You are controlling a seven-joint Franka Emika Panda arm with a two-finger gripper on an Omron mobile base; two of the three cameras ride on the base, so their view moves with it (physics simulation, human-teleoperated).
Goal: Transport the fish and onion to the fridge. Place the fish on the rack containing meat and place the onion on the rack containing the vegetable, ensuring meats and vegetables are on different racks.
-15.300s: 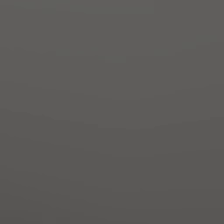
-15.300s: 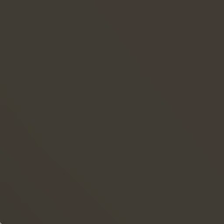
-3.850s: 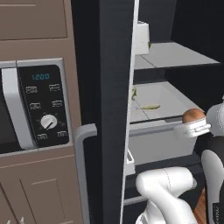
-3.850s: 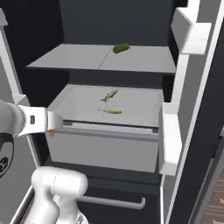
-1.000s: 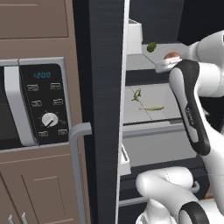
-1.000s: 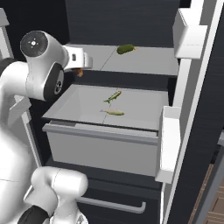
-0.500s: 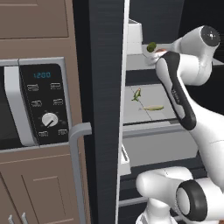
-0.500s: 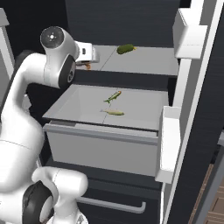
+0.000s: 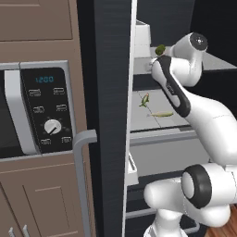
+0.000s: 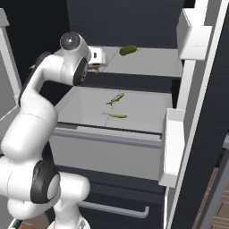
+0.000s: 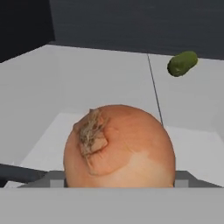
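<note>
Gripping the onion [image 11: 119, 146], the gripper [image 10: 95, 67] holds the orange-brown bulb between its fingers, the jaws set wide around it; up close in the hand view the bulb's stem scar faces the camera. Gripper and onion hang at the front left edge of the upper shelf [image 10: 147, 60] of the fridge [image 10: 201, 134], whose door stands open. From the right base view only a sliver of orange shows at the white hand.

Below and nearer, on the lower rack [image 10: 138, 112]: two small slender fish lie near the middle. One yellowish fish [image 10: 116, 115] lies flat, crosswise; a greener one [image 10: 115, 98] sits just behind it, angled toward the back. They lie close together but apart.

Farther in, on the upper shelf: the olive-green vegetable [image 11: 182, 63] rests toward the back, right of the seam running down the shelf, well apart from the onion.

Left of the open door: brown cabinet with built-in oven [image 9: 44, 111], dial and lit display.
</note>
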